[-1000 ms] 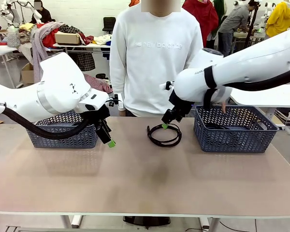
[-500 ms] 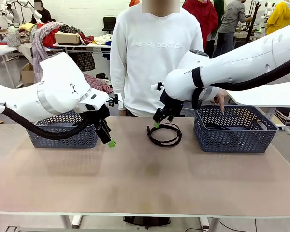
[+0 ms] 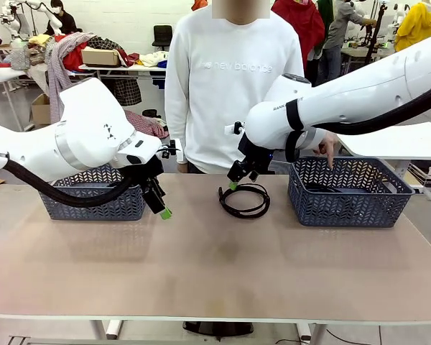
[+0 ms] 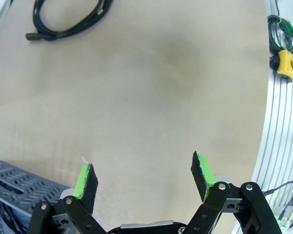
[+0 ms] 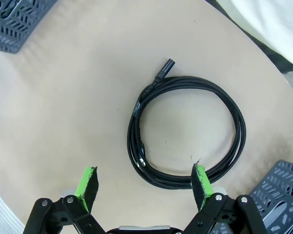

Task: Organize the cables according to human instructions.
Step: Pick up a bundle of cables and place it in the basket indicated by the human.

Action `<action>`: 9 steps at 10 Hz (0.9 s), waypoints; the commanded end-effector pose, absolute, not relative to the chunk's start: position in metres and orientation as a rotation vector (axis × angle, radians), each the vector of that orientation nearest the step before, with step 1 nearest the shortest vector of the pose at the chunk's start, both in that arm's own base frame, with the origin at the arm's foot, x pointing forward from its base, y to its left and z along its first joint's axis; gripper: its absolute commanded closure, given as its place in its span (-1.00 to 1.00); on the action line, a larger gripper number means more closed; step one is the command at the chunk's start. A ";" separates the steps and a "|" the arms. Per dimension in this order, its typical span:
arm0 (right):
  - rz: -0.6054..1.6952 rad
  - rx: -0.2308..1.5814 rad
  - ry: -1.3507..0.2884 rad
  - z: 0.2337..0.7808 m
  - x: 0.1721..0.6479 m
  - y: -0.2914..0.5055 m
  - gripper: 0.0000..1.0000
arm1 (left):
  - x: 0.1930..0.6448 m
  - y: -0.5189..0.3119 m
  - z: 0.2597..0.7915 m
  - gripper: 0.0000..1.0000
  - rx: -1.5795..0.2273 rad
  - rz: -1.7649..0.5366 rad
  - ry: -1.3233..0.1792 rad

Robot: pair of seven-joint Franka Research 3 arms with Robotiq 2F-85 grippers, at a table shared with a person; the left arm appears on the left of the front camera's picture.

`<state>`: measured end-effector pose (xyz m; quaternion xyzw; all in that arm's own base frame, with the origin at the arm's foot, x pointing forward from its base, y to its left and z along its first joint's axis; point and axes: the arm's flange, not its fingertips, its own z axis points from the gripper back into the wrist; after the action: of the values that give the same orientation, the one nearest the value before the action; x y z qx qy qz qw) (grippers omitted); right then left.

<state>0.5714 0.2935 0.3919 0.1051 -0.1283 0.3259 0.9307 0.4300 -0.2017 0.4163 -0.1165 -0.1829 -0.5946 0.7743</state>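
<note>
White sweatshirt (image 3: pixel 232 86) reads "new balance". Coiled cable (image 3: pixel 244 200) lying on table (image 3: pixel 215 273) centre, betw. two baskets. R gripper (image 3: pixel 236 181) released, jaws wide, just above coil; wrist cam shows plug end (image 5: pixel 164 70). L gripper (image 3: pixel 162 210) released, empty, by L basket (image 3: pixel 93 201). Person's hand (image 3: pixel 329 149) pointing into R basket (image 3: pixel 348 194).

Long beige table (image 3: pixel 223 280) with two dark blue-grey plastic lattice baskets on it, one far left (image 3: pixel 93 205) and one far right (image 3: pixel 348 194); behind it a person in a white printed sweatshirt (image 3: pixel 233 86) (standing right up at the far edge); back left, a heap of mixed clothes (image 3: pixel 79 54); a yellow box with a red button (image 4: pixel 286 63) sits off the table's edge.
</note>
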 end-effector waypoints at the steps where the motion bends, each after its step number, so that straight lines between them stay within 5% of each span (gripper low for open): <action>1: 0.667 0.215 -0.263 0.392 0.571 0.294 -1.00 | 0.431 -0.199 0.418 -1.00 -0.252 -1.303 -0.391; 9: 0.570 0.086 -0.201 0.342 0.590 0.346 -1.00 | 0.431 -0.199 0.418 -1.00 -0.252 -1.303 -0.391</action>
<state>0.5797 0.3325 0.3381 0.0648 -0.1005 0.2871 0.9504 0.4299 -0.2020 0.4164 -0.1166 -0.1830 -0.5948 0.7740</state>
